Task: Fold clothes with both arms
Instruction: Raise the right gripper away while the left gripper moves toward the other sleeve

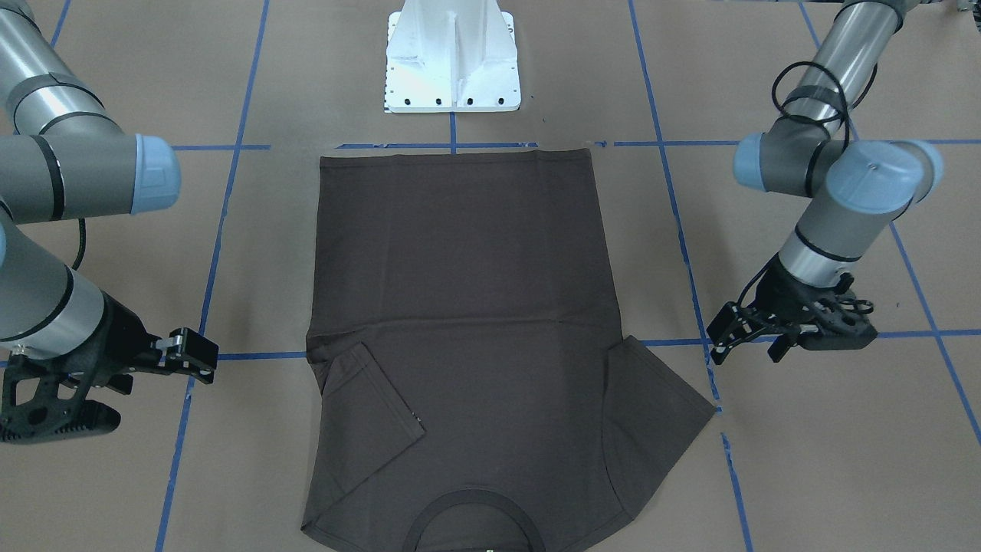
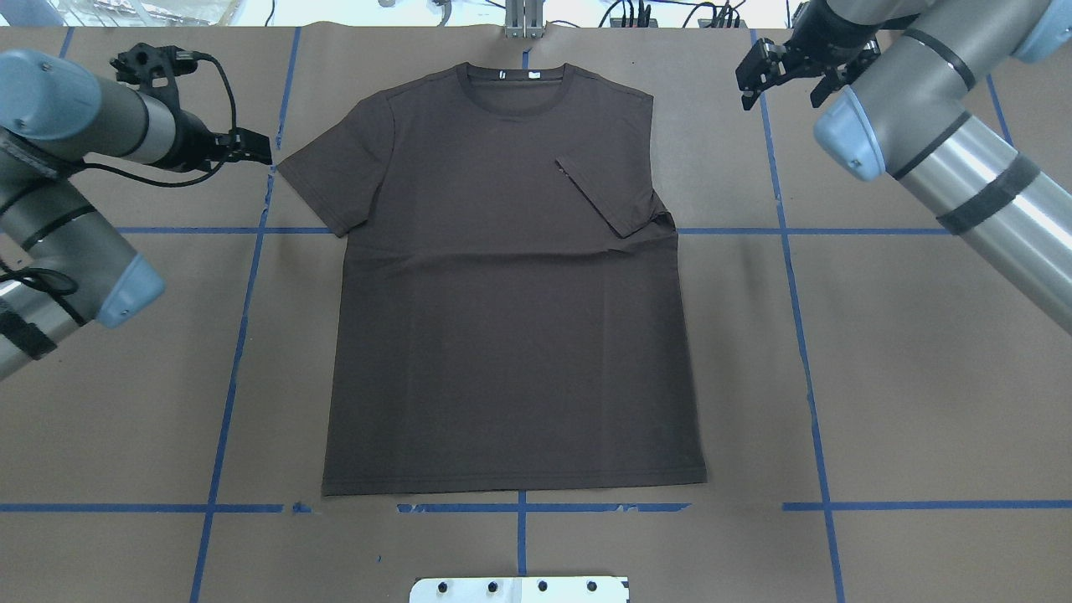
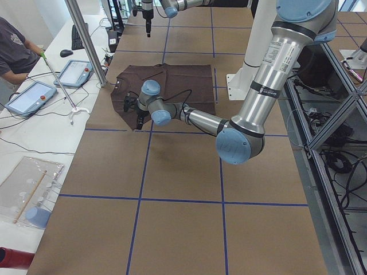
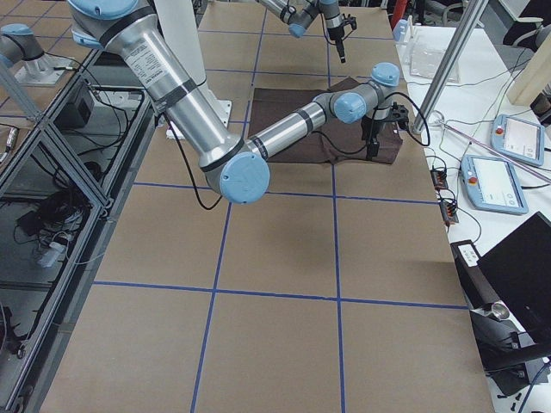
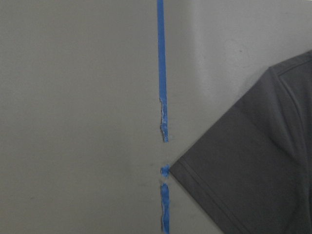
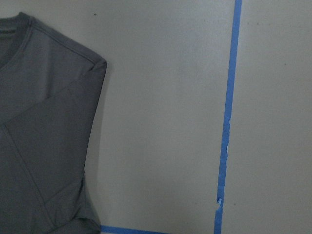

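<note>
The dark brown T-shirt lies flat on the paper-covered table, collar at the far edge. In the overhead view its left-hand sleeve is spread out, while the right-hand sleeve is folded in over the chest. My left gripper hovers open just off the spread sleeve's tip, holding nothing. The left wrist view shows that sleeve corner beside blue tape. My right gripper hangs open and empty to the right of the shirt's shoulder, apart from the cloth.
Blue tape lines grid the brown table cover. The white pedestal base stands beyond the shirt's hem. In the left side view, a person, tablets and a metal post line the far edge.
</note>
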